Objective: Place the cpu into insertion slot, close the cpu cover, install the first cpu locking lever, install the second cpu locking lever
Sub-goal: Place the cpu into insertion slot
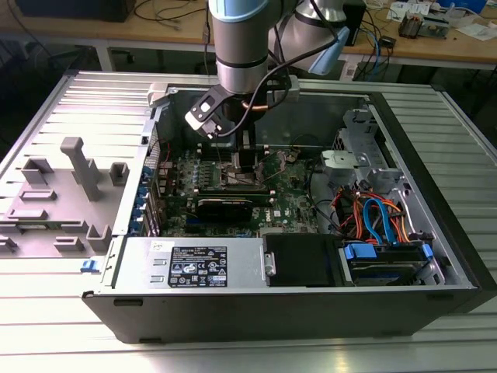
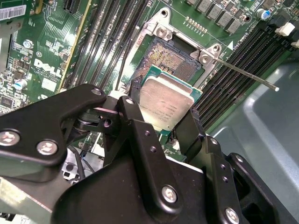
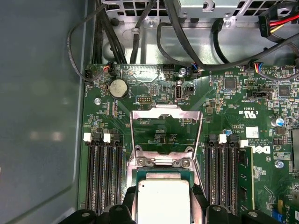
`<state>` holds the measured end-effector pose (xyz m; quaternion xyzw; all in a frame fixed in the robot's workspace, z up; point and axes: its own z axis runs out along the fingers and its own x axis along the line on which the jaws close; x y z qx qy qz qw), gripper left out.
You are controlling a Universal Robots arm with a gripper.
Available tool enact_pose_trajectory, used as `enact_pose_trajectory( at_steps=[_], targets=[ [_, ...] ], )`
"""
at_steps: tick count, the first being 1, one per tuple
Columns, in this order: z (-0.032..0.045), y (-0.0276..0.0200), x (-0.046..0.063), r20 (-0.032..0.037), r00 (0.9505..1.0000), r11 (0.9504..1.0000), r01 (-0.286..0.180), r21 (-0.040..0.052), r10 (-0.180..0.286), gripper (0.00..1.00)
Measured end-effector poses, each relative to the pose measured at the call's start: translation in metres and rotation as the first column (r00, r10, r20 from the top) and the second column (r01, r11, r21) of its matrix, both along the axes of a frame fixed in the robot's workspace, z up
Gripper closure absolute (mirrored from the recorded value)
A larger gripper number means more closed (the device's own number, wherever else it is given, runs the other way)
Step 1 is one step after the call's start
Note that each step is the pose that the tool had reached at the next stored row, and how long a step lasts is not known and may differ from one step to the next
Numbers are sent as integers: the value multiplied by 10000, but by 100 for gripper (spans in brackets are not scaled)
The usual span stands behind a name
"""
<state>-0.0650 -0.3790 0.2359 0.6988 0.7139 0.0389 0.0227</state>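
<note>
Exterior view's left: grey fixture (image 1: 78,167) outside the PC case (image 1: 233,268); inside the case, green board (image 1: 287,202) w/ gripper (image 1: 247,159) above; exterior view's right: drive bay (image 1: 384,256) w/ cables. Second wrist view: fingers (image 2: 140,135) clamp the cpu (image 2: 166,102) over the insertion slot (image 2: 168,58), contacts partly exposed; first wrist view: cpu cover (image 3: 166,113) stands raised.

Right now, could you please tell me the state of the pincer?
Pincer: shut on the cpu, near the open slot.
</note>
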Motion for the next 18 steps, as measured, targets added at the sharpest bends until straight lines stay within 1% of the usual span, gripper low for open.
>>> enact_pose_trajectory(
  at_steps=[3, 7, 18],
  targets=[
    [-6, 0, -1, 1, 10000, 10000, 0, 2, 0, 45],
    [-31, 0, -17, 1, 10000, 10000, 0, 1, 0, 45],
    [-81, 0, -19, 0, 10000, 10000, 0, 1, 0, 45]
  ],
)
